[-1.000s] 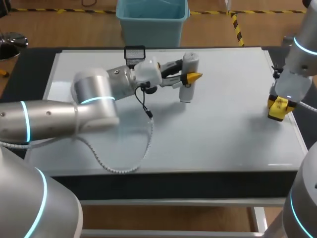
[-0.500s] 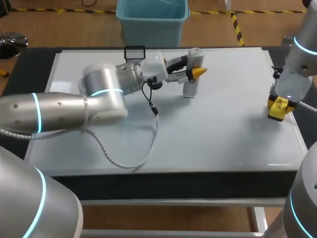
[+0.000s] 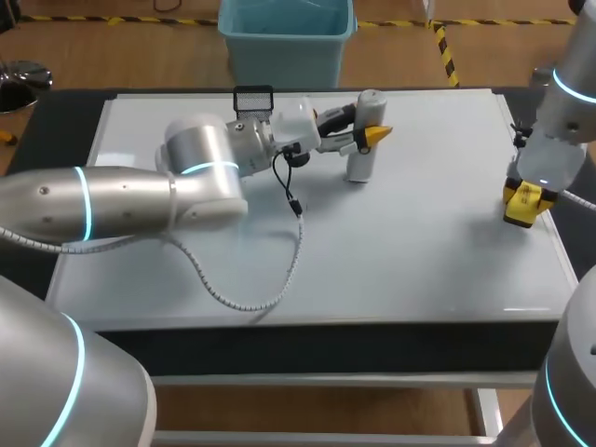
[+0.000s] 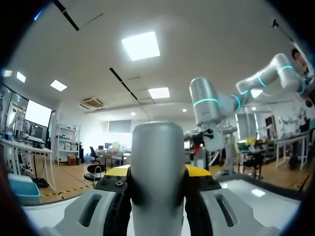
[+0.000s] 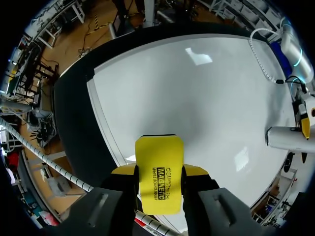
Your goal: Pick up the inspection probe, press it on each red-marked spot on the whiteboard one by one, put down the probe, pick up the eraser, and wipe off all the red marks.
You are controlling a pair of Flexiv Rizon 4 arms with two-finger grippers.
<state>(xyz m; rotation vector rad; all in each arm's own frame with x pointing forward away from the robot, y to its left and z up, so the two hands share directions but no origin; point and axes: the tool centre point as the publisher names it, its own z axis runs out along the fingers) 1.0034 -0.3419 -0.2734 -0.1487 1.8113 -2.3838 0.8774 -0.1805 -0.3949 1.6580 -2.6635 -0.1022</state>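
The white cylindrical probe (image 3: 358,166) stands upright on the whiteboard (image 3: 419,233) near its far middle, its lower end at the board's surface. My left gripper (image 3: 365,133) comes in level from the left and is shut on the probe's upper part. In the left wrist view the probe (image 4: 157,147) fills the gap between the two fingers. At the board's right edge my right gripper (image 3: 526,197) points down, shut on the yellow eraser (image 3: 521,209). The right wrist view has the eraser (image 5: 159,172) clamped between the fingers, over the board's edge. I see no red marks on the board.
A small black meshed holder (image 3: 253,99) stands at the board's far edge, behind my left wrist. My left arm's white coiled cable (image 3: 251,300) hangs low over the board's near left part. A black border (image 3: 56,121) rims the board.
My left arm has carried the probe a little to the right and farther back across the board. The right arm and the eraser have kept still.
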